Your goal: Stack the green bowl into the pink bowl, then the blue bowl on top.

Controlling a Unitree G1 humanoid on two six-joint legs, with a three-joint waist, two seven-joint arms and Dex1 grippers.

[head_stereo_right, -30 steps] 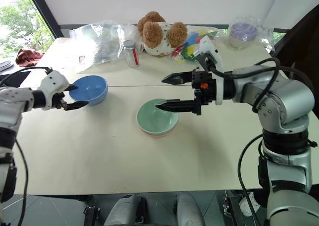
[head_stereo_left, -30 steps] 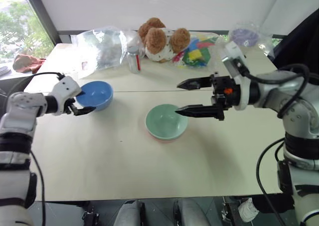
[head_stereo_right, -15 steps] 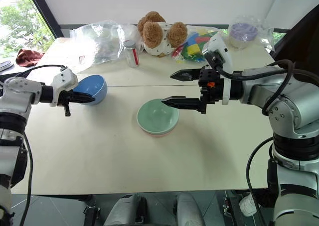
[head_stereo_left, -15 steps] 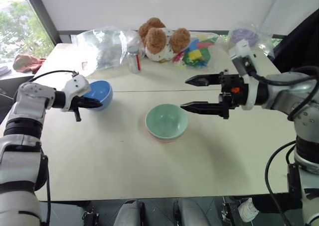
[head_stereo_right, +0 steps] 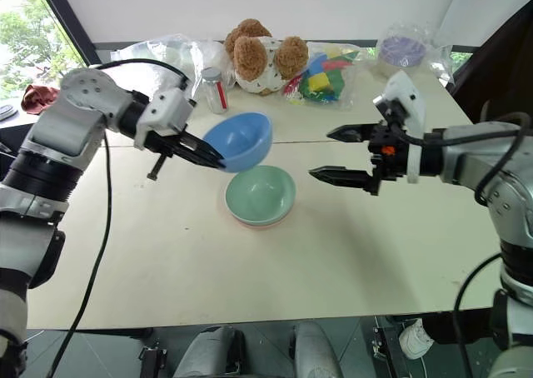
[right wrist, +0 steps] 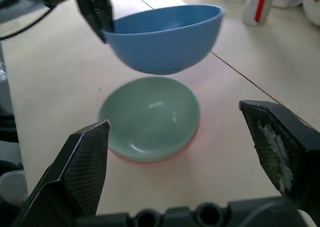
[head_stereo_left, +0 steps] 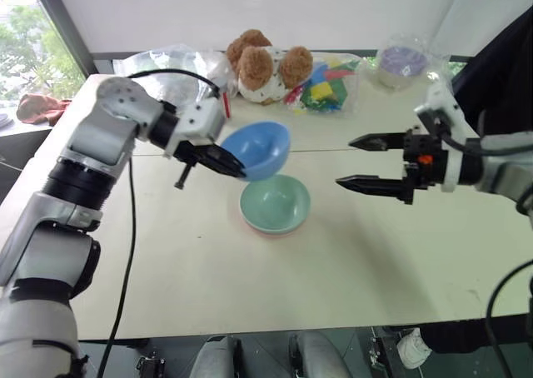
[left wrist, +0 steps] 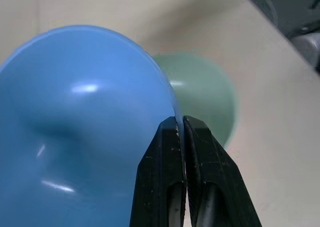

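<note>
Small round bright sky-blue plastic bowl carried in the air, tilted, its rim clamped between the closed black fingers of the left end effector. Directly below and slightly toward the near edge of the table: small round pale mint-green plastic bowl, already nested in the small round salmon-pink plastic bowl, of which only a thin rim visible. Stack near the middle of the table, well away from every edge. Right end effector with fingers wide apart and empty, beside the stack toward the right edge, not touching anything. Probably remaining: level the blue bowl, then lower it. Enough free room around the stack; plush bear and bags along the far edge, well apart.
</note>
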